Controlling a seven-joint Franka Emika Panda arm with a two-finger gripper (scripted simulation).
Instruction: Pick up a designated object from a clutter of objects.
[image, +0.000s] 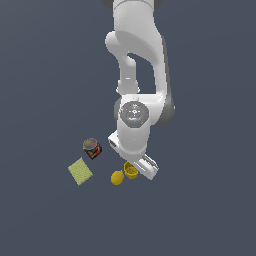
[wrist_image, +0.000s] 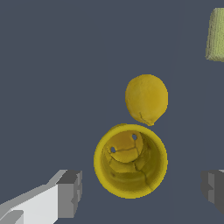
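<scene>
The designated object, a small yellow cup (wrist_image: 130, 161), stands upright with its hollow mouth facing the wrist camera. My gripper (wrist_image: 142, 190) is open above it, and the cup sits between the two grey fingertips (wrist_image: 70, 192) without touching either. In the exterior view the cup (image: 131, 171) shows partly under the white hand (image: 146, 165), which hides the fingers. A yellow lemon (wrist_image: 146, 99) lies right beside the cup, nearly touching its rim. The rest of the clutter of objects sits off toward the exterior view's left.
The lemon (image: 117, 177) lies just on the exterior view's left of the cup. Farther that way a flat pale-green square pad (image: 80, 171) rests on the floor, and a dark jar with a red-black label (image: 92, 148) stands behind it. The pad's edge (wrist_image: 215, 35) shows in the wrist view.
</scene>
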